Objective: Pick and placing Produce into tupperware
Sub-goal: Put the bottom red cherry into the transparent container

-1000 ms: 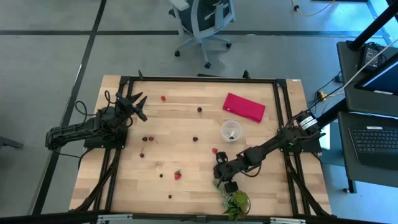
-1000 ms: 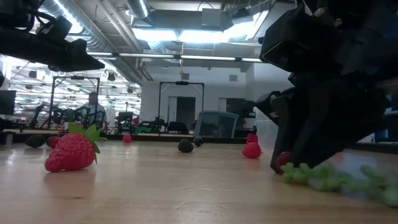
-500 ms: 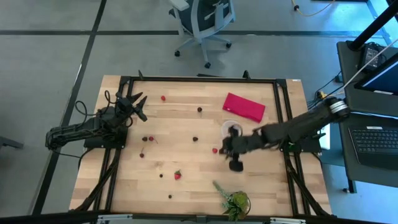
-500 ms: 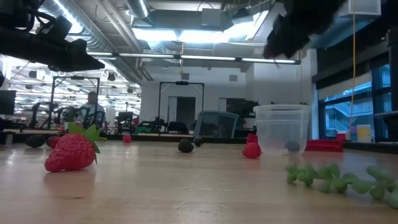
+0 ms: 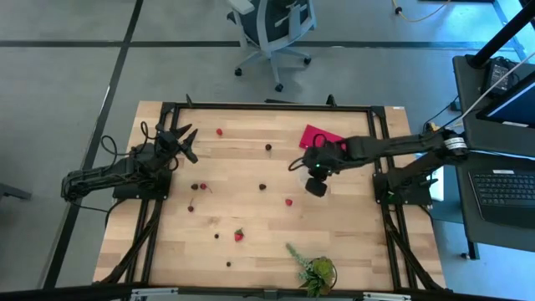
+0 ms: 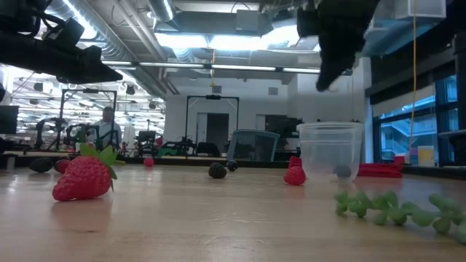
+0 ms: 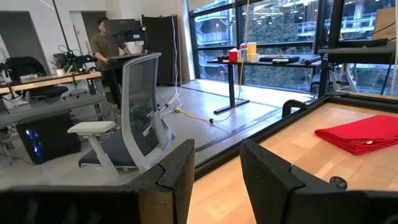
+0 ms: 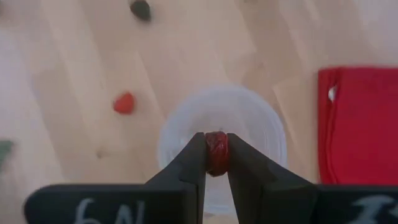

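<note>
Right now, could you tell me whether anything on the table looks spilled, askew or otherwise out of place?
Nothing looks damaged. The cup stands upright, with the right gripper above it holding a red fruit. The other fruits, such as the strawberry, lie scattered loose over the table, and a green plant lies at its near edge.

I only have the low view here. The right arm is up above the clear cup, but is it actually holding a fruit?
Observer: Yes. In the right wrist view, the right gripper pinches a small dark red fruit between its fingers.
Operator: Is it lined up over the cup?
Observer: In that view the fruit sits over the mouth of the clear cup.
Operator: Where is the left arm?
Observer: From above, the left gripper waits near the table's far left corner, holding nothing.
</note>
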Available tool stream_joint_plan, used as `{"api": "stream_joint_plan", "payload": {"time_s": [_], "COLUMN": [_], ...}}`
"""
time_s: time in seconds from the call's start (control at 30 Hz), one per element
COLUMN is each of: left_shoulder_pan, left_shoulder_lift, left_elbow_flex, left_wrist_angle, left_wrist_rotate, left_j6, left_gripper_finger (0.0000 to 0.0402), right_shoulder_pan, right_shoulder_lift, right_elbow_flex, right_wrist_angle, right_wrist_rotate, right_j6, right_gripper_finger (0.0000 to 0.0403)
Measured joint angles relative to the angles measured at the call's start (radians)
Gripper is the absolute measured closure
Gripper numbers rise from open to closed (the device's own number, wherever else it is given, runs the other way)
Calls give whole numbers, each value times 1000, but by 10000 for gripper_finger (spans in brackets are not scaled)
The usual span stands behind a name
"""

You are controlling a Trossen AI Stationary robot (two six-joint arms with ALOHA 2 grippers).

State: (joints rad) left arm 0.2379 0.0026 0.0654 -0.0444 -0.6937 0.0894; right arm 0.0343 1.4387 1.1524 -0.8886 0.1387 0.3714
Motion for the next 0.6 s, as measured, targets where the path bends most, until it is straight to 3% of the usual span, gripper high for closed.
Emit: {"api": "stream_joint_plan", "payload": {"time_s": [0.6], "left_shoulder_pan": [0], "left_shoulder_lift": [0], "left_elbow_flex": [0], "left_wrist_angle": [0], "left_wrist_rotate": [0], "left_j6": [2], "left_gripper_finger": [278], "right_shoulder_pan": [-17], "right_shoulder_lift": [244], "right_elbow_flex": [-12], "right_wrist_angle": [5], "right_wrist_rotate": [-11], "right_j6": [-43], "right_gripper_finger": [348]}}
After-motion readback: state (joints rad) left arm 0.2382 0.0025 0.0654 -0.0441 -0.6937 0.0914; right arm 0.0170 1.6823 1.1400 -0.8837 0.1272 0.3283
